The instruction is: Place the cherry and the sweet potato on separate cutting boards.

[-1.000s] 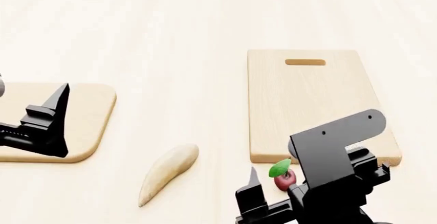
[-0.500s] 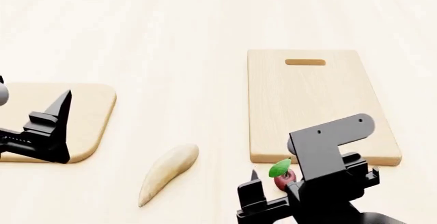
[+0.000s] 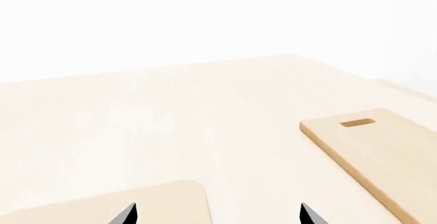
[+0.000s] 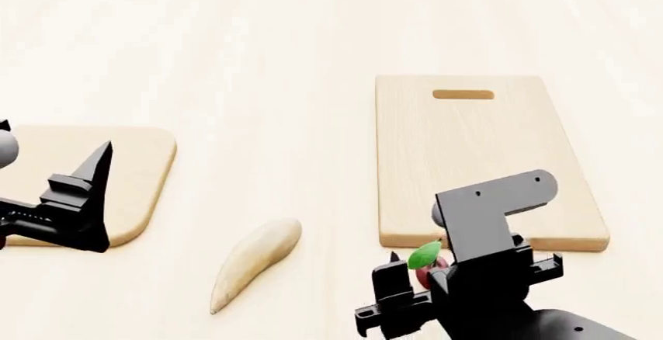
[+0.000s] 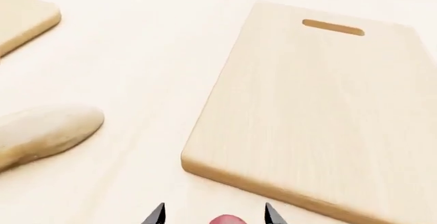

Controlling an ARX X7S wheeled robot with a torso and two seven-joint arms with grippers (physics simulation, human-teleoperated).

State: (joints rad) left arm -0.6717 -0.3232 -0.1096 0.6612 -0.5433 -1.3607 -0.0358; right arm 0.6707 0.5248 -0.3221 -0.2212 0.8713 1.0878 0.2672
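The cherry (image 4: 427,265), dark red with a green leaf, lies on the table just in front of the squarish cutting board (image 4: 480,154). My right gripper (image 4: 423,286) is open, its jaws either side of the cherry; in the right wrist view the cherry (image 5: 226,219) sits between the fingertips (image 5: 157,215). The pale sweet potato (image 4: 256,262) lies on the table between the boards and also shows in the right wrist view (image 5: 44,132). My left gripper (image 4: 78,208) is open and empty over the near corner of the rounded board (image 4: 130,181).
Everything rests on a light wooden tabletop (image 4: 269,68). In the left wrist view the rounded board (image 3: 136,201) lies under the jaws and the squarish board (image 3: 372,150) lies off to one side, with the table's far edge (image 3: 204,63) beyond.
My right gripper has come down and moved in around the cherry. My left gripper has shifted slightly lower and away from the left edge of the head view.
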